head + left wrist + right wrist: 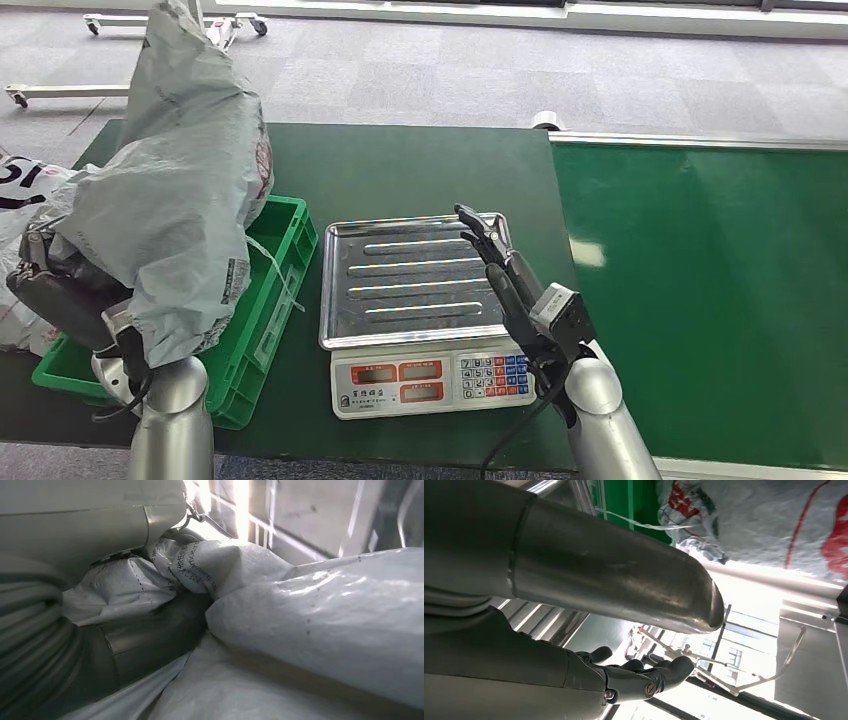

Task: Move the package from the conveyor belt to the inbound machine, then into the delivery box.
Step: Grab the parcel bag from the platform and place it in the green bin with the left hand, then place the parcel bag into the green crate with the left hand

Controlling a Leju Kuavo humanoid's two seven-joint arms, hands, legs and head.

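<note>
A large crumpled grey plastic package (180, 200) hangs upright over the green delivery box (275, 300) at the left, its lower end draped over my left hand (60, 290). That hand grips the package from below and is mostly hidden by it. Up close, the package (310, 625) wraps around my left hand (150, 640). My right hand (495, 260) stretches out flat over the right edge of the scale's steel tray (410, 280), fingers apart and holding nothing. From the right wrist, the dark fingers (649, 677) lie spread above the tray, with the package (764, 520) beyond.
The scale's keypad and displays (435, 378) face the table's front edge. The green conveyor belt (700, 280) runs along the right. More white bags (20, 200) lie at the far left beside the box. A wheeled frame (60, 92) stands on the carpet behind.
</note>
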